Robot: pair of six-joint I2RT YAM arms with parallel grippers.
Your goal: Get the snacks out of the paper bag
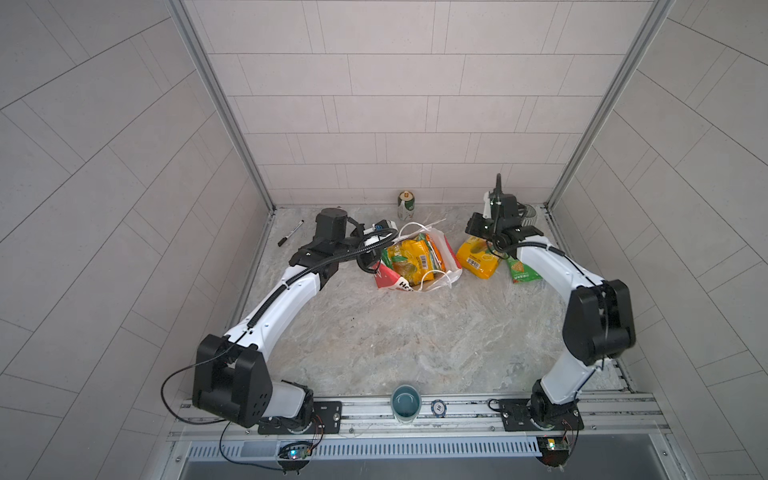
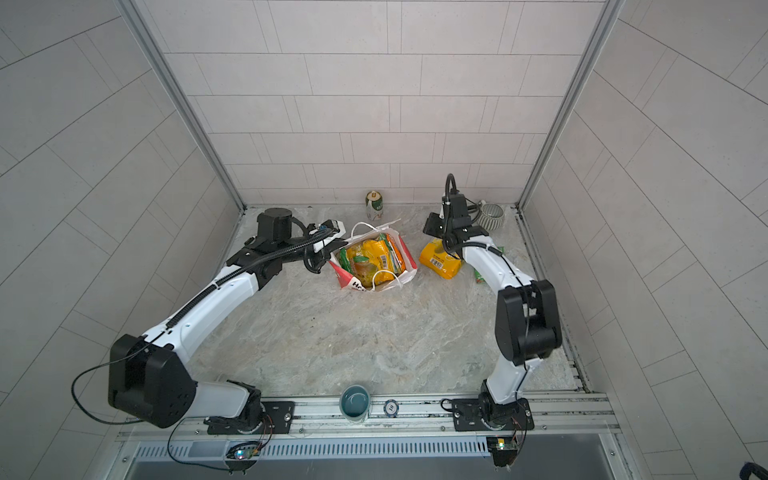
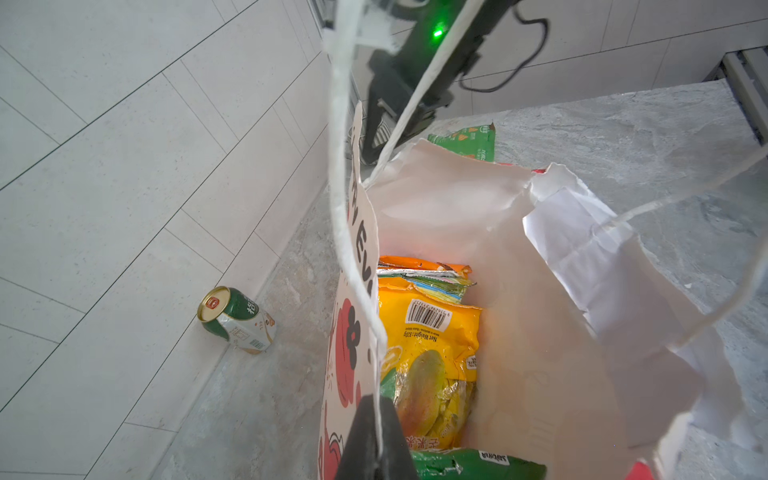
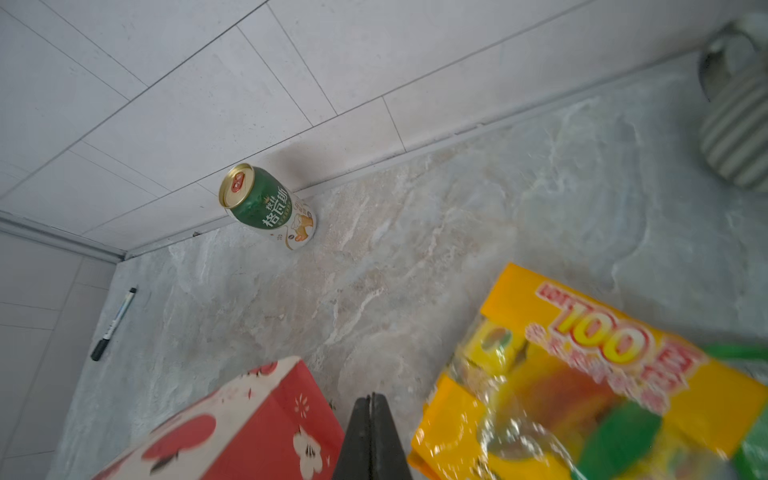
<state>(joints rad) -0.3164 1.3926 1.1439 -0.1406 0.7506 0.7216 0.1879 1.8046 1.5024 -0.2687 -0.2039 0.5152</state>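
Paper bag (image 1: 390,281): it sits in the middle of the table (image 1: 374,340), and its mouth is wide open.
Left pincer (image 3: 372,440): closed tight on the bag's paper rim.
Right pincer (image 4: 371,432): closed and holding nothing, low between the bag and the "100" packet (image 4: 582,374).
Snacks in the bag: a yellow packet (image 3: 432,353), a green packet (image 3: 469,465) and an orange packet (image 3: 419,262), with thin ones between them.
Snacks out: the "100" packet lies on the table just right of the bag, and a second green packet (image 1: 521,272) lies beside it, partly under the right arm.
Can (image 1: 406,204): it stands by the back wall, behind the bag.
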